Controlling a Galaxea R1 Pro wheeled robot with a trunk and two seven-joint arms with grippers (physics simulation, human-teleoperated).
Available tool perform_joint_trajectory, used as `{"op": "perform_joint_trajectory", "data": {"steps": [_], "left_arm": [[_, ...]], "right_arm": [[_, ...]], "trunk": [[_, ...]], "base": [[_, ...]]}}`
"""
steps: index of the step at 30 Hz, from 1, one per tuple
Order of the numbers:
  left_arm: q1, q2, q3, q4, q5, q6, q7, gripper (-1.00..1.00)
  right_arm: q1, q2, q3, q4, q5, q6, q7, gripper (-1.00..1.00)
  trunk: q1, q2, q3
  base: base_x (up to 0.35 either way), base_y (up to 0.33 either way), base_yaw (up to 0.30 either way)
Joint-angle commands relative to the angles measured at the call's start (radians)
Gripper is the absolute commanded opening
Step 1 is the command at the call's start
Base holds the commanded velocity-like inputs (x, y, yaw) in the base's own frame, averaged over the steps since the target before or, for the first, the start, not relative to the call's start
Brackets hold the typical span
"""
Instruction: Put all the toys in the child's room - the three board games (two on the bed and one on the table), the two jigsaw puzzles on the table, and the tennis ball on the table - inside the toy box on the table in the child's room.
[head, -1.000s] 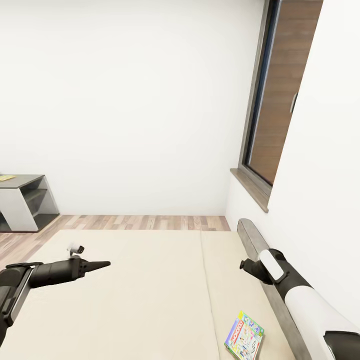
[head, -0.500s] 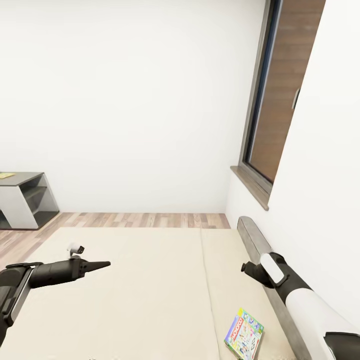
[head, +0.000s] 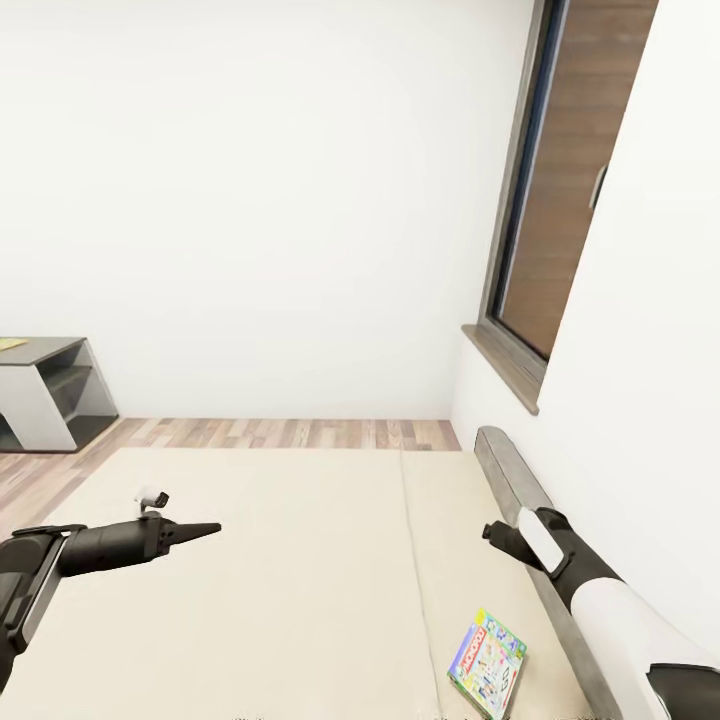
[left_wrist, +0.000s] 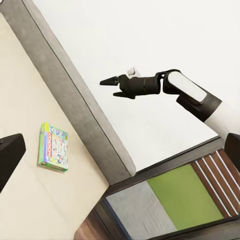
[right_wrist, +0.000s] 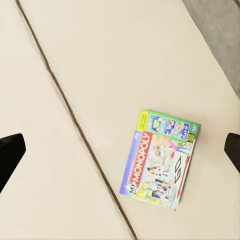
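While your head camera looks down over both arms, the largest thing before you is the bed (head: 300, 580), its plain beige mattress spread across the lower half of the view, with a seam running down it toward the right and the grey headboard (head: 515, 490) along the white wall on the right. Above the headboard you see a dark-framed tall window (head: 560, 190), and beyond the far edge of the mattress a strip of wood-plank floor (head: 280, 433). At the far left stands a grey shelf unit (head: 45, 395) with something thin and yellowish on its top, too small to identify. Your left arm reaches in from the left, and the left gripper (head: 200, 529) hangs over the mattress with its fingers spread wide open. Your right gripper (head: 490, 531) hovers near the headboard; from the left wrist camera (left_wrist: 111, 81) its fingers look slightly parted and hold nothing. The Monopoly board game (head: 487, 663) lies flat on the mattress, close to the headboard and below the right gripper. The right wrist camera lets you read its "My Monopoly" cover (right_wrist: 161, 159), just beside the mattress seam, which the head view cannot resolve.
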Motion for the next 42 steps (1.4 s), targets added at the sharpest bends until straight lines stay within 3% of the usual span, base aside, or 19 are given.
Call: {"op": "perform_joint_trajectory", "data": {"steps": [1, 42], "left_arm": [[-0.001, 0.0, 0.0, 0.0, 0.0, 0.011, -0.004, 1.0], [-0.001, 0.0, 0.0, 0.001, -0.002, 0.011, -0.004, 1.0]], "right_arm": [[0.0, 0.0, -0.001, -0.001, -0.008, 0.001, -0.005, 1.0], [-0.001, 0.0, -0.001, 0.02, 0.001, -0.01, 0.013, 1.0]], "trunk": [[0.001, -0.002, -0.004], [0.001, -0.002, -0.071]], "base": [[0.0, 0.0, 0.0], [0.0, 0.0, 0.0]]}}
